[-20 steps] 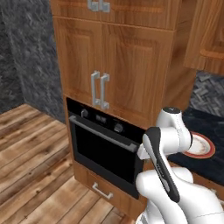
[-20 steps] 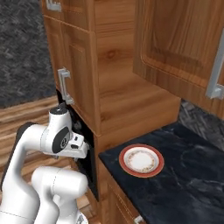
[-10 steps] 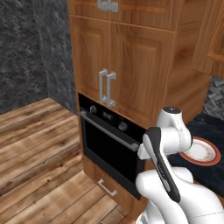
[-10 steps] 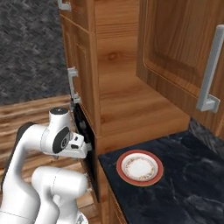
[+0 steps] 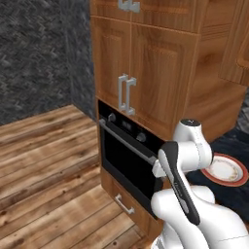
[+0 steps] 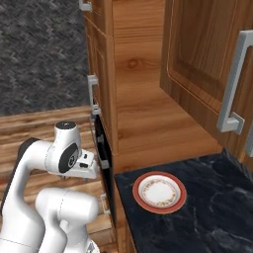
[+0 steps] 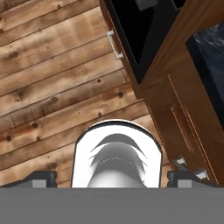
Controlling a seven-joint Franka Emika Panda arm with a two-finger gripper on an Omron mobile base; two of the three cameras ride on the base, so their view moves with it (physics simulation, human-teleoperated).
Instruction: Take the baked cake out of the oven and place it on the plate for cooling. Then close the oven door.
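Task barely started, by the look of it. Oven door [image 5: 127, 163] is shut flat against the oven [image 5: 130, 155], silver bar handle running across its top edge, so nothing's been pulled open yet. The cake can't be seen; presumably inside behind the dark glass, can't confirm.

Plate [image 6: 159, 191] sits bare on the dark counter [image 6: 207, 212], at about 4 o'clock from the oven in the right base view, near the counter's front-left corner. In the left base view the plate [image 5: 225, 169] is at 3 o'clock of the arm's upper joint, partly hidden behind it.

Gripper [image 7: 112, 178]: finger tips stand far apart at the bottom corners of the hand view, nothing between them, so jaws wide and empty. Hand points down at the wood floor [image 7: 52, 78]; the oven's lower edge and the drawer handle [image 7: 114, 44] under it are up at 12 o'clock of that view. In the base views the arm is folded up close to its own body, wrist just beside the oven front.

Left to do, I'd say: everything. Grab handle, pull door down, reach in for cake, set it on plate, shut door. Hand first needs to tip up from facing the floor toward the handle.
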